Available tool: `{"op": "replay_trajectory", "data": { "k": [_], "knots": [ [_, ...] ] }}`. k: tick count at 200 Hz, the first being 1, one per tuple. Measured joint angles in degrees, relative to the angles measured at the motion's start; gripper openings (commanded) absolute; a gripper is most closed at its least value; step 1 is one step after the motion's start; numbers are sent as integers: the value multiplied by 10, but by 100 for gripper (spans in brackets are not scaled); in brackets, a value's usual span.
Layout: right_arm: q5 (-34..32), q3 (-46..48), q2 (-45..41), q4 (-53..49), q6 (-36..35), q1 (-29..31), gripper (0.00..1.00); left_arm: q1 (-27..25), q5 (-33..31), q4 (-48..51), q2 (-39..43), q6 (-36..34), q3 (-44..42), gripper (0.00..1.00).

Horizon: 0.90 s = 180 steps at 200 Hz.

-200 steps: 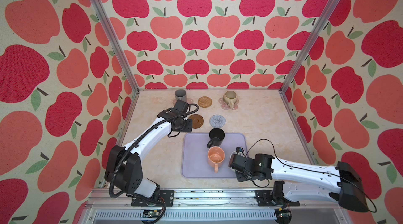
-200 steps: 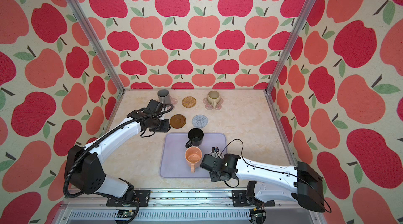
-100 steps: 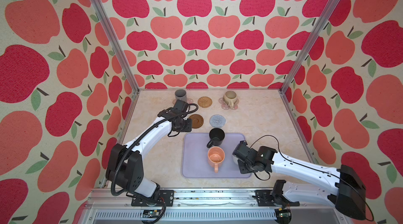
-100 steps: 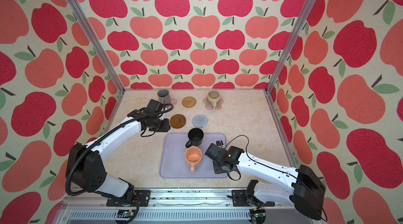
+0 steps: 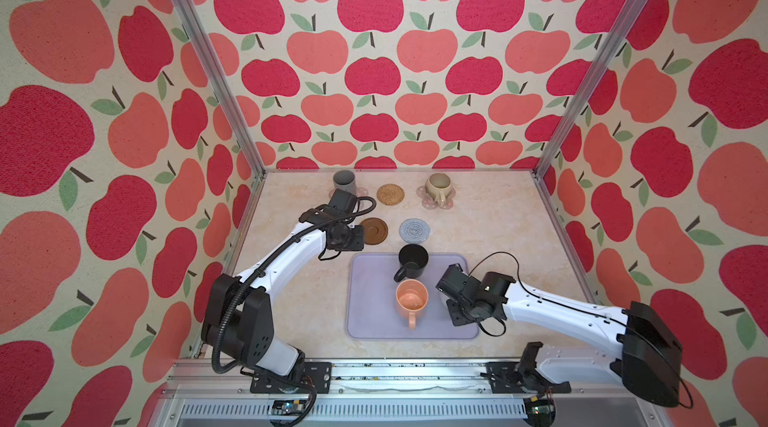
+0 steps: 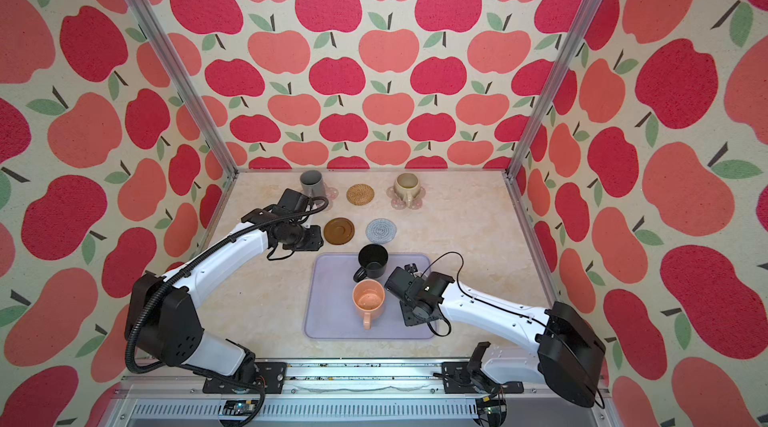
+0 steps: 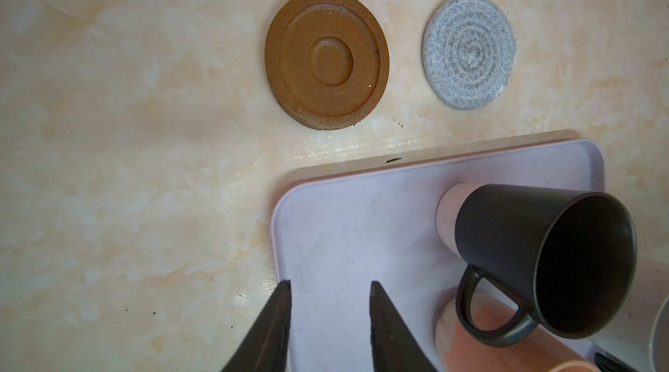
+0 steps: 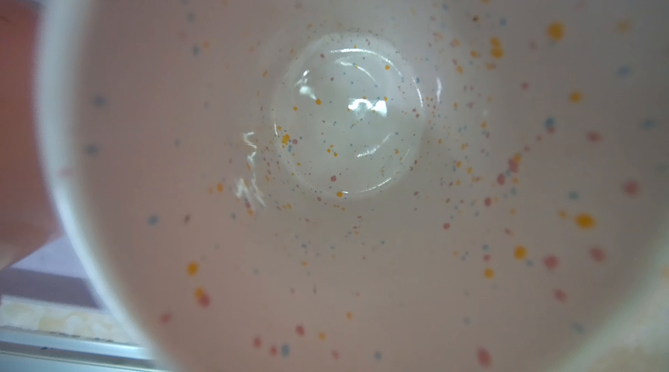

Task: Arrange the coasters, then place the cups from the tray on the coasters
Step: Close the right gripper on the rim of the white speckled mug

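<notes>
Apple-print walls (image 5: 374, 72) box you in on three sides, with metal posts (image 5: 208, 63) at the back corners. The tabletop (image 5: 490, 229) is marbled beige and glossy, with a few dark specks in the left wrist view.

Open room in both top views: a wide bare strip right of the tray up to the right wall, and a bare patch to its lower left. Only a thin gap lies between the tray's upper edge and the nearest coasters.

The lavender tray (image 5: 370, 312) has a low rim and rounded corners. It sits lower centre of frame, near the front rail (image 5: 415, 379).

Your left gripper (image 7: 329, 285) has its fingers apart with nothing between them, over the tray's corner. Your right gripper (image 5: 452, 279) is over the tray's right part. Its fingers are apart. Its wrist view is filled by the inside of the speckled white mug (image 8: 347, 117), glossy with orange, pink and blue dots.

On the tray:
- black mug (image 5: 412, 259), matte, at the upper edge, handle to the lower left
- peach mug (image 5: 411, 299) just below it, handle toward the frame bottom

Upper table:
- grey mug (image 5: 344, 182) on a pink flower coaster (image 5: 360, 189)
- beige mug (image 5: 438, 186) on the second pink flower coaster (image 5: 428, 202)
- rattan coaster (image 5: 390, 194) between them, bare
- brown disc coaster (image 5: 374, 231), ring-grooved, and grey crocheted coaster (image 5: 414, 230) side by side below, apart, both bare
</notes>
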State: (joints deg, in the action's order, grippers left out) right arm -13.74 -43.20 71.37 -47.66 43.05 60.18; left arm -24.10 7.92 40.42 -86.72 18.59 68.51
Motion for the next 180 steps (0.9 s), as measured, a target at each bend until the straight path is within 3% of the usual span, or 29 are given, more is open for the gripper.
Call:
{"op": "replay_trajectory", "data": {
  "k": [41, 62, 159, 180],
  "knots": [
    [-8, 0, -11, 3, 0, -11, 37, 2, 3, 0, 0, 0, 0, 38],
    [-8, 0, -14, 4, 0, -13, 22, 2, 5, 0, 0, 0, 0, 38],
    [-9, 0, -14, 14, -2, -13, 0, 2, 5, 0, 0, 0, 0, 38],
    [-12, 0, -14, 14, -7, -15, 0, 2, 5, 0, 0, 0, 0, 38]
  ]
}}
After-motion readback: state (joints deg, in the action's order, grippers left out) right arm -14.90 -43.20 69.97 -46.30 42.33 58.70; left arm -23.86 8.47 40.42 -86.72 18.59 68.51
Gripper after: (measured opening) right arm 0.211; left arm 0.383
